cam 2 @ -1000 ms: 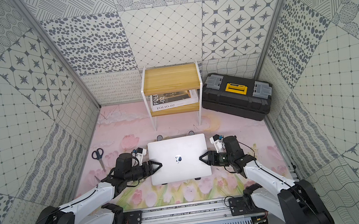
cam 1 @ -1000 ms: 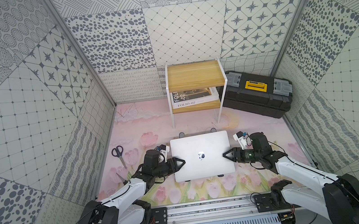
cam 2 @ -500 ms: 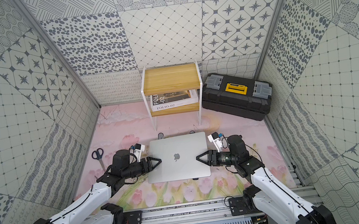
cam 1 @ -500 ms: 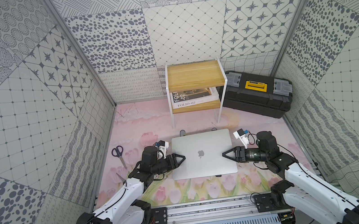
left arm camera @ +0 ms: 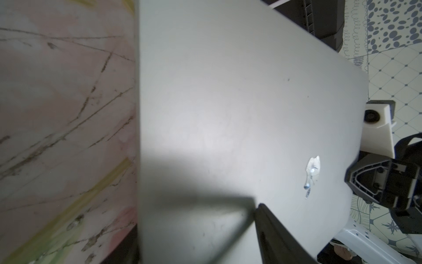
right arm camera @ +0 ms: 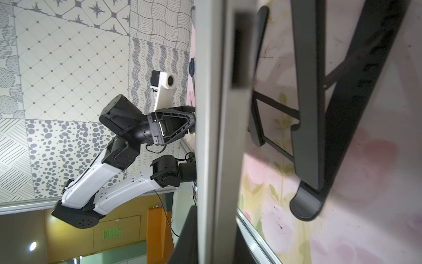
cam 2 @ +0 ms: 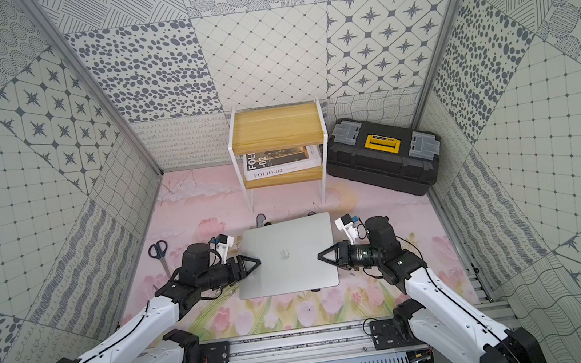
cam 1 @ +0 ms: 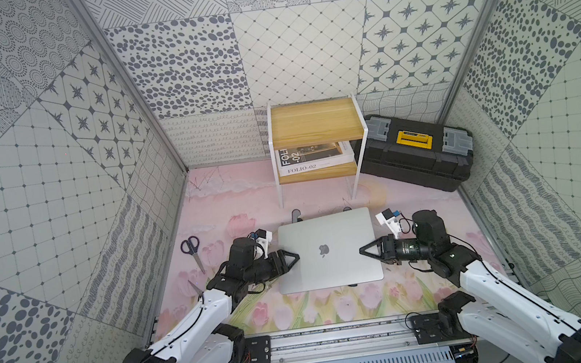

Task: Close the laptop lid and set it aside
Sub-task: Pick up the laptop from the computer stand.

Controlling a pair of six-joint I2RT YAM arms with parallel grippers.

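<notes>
Since the flat silver laptop lid (left arm camera: 228,114) with its pale apple logo already lies down flat, what's left, as I read it, is raising the thin silver aluminium laptop (cam 1: 328,250) on its folding stand. It sits in the lower middle of both top views, over a dark grey folding stand (right arm camera: 308,137). The stand's feet peek out past the laptop's upper and lower edges, and both rest on the pink tulip-printed surface (cam 1: 246,203).

The right gripper (cam 1: 363,251) reaches in from the right of the frame. In its wrist view the slab's edge runs between two dark fingers (right arm camera: 185,240), so I'd call them clamped on the laptop's right edge. The left gripper (cam 1: 294,258) comes in from the left with one finger (left arm camera: 274,242) lying over the lid. Its partner is hidden, so I cannot tell whether that pair is apart or gripping.

From where I stand the machine looks stiff, fairly heavy for these slim arms, and slick on its brushed metal. A pinch on one edge alone would probably let it sag or slide. I'd take both side edges near their middles and keep it level, going easy on the lid because of the screen it presumably covers.
</notes>
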